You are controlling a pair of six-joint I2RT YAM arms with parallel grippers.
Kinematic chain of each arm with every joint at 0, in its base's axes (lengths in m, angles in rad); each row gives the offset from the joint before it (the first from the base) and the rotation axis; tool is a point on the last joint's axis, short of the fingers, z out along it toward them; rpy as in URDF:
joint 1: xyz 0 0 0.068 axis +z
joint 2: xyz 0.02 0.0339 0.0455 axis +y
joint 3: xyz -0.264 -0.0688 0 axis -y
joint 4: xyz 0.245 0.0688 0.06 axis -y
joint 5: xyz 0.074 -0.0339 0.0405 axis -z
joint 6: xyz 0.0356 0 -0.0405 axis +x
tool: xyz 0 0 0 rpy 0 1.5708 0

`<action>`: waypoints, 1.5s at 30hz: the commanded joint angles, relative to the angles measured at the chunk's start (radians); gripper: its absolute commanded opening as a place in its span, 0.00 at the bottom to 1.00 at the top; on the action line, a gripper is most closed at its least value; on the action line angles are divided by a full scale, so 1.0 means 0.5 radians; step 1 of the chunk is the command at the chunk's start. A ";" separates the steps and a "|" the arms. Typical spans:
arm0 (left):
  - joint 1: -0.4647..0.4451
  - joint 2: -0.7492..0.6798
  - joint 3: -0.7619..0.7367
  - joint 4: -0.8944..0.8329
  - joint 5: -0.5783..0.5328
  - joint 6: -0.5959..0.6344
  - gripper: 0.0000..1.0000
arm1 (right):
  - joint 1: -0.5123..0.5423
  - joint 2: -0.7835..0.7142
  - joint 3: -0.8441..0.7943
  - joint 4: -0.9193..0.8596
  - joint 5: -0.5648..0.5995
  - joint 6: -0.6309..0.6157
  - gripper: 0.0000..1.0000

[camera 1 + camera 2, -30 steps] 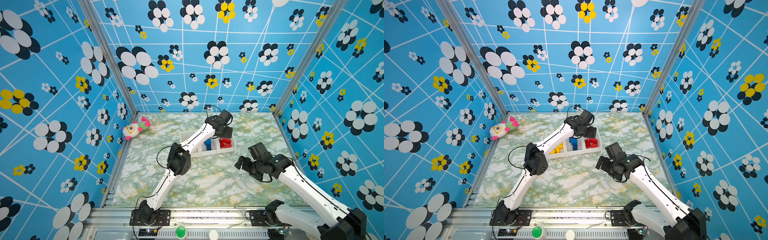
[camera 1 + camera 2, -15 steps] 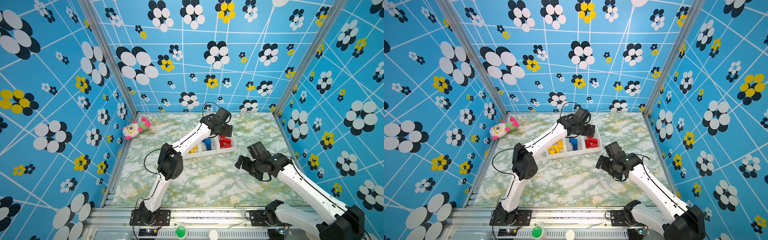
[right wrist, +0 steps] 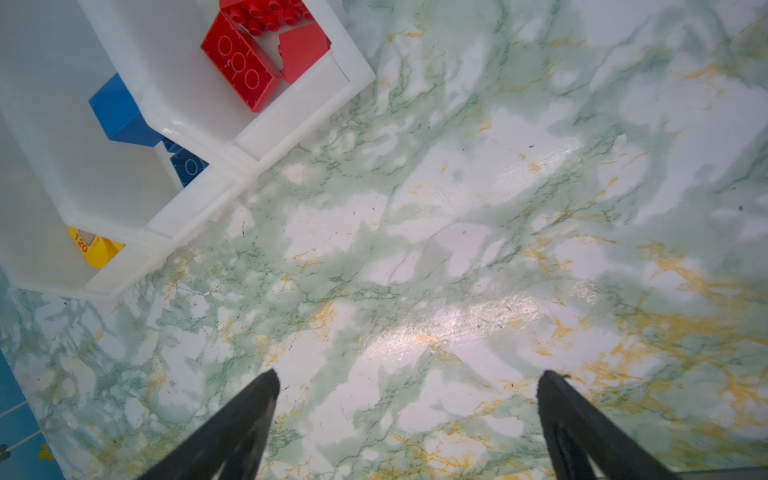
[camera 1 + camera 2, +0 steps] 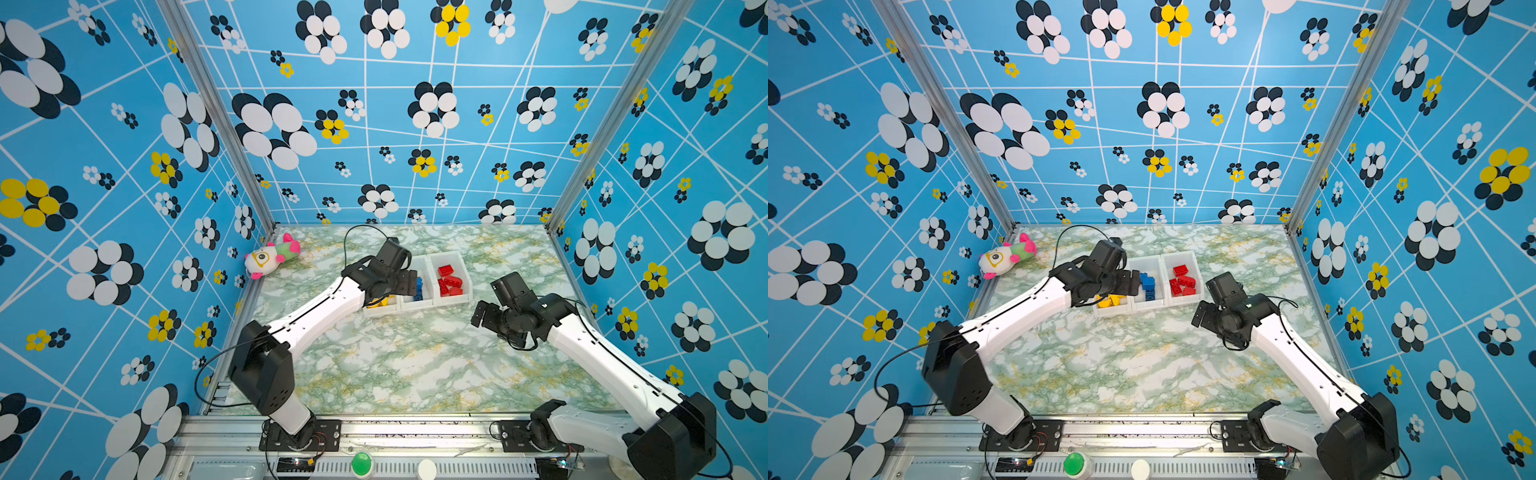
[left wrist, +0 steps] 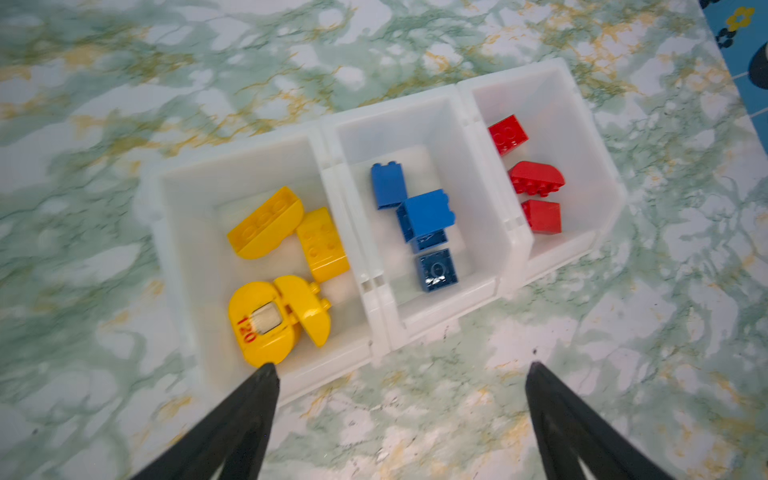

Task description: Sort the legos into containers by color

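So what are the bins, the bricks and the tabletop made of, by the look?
Bins: likely moulded plastic, milky white, semi-matte; walls look slightly see-through.
Bricks: hard glossy plastic; crisp studs, glints on the blue ones.
Tabletop: probably printed marble-look film or laminate rather than stone; smooth, with a soft glare patch.

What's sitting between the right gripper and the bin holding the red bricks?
Nothing: only bare marble tabletop separates the right gripper from the red-brick bin, shown in the right wrist view.

Red "120" on round yellow lego (image 5: 259, 322).
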 commanded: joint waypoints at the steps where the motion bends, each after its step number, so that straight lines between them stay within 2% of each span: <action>1: 0.115 -0.286 -0.266 0.052 -0.135 -0.005 0.94 | -0.033 0.054 0.086 0.020 0.038 -0.117 0.99; 8: 0.413 -0.749 -0.755 0.074 -0.234 0.046 0.94 | -0.128 0.185 0.160 0.061 0.080 -0.282 0.99; 18: 0.761 -1.017 -1.075 0.357 -0.299 0.237 0.93 | -0.318 0.276 0.208 0.226 0.259 -0.577 0.99; 27: 0.988 -1.013 -1.234 0.748 -0.248 0.467 0.92 | -0.444 0.350 0.177 0.490 0.453 -0.859 0.99; 35: 1.137 -0.935 -1.475 1.242 -0.198 0.635 0.91 | -0.574 0.328 0.001 0.944 0.588 -1.120 0.99; 42: 1.236 -0.828 -1.634 1.601 -0.162 0.715 0.90 | -0.678 0.372 -0.225 1.460 0.563 -1.345 0.99; 45: 1.267 -0.759 -1.681 1.771 -0.159 0.749 0.90 | -0.793 0.419 -0.314 1.676 0.521 -1.373 0.99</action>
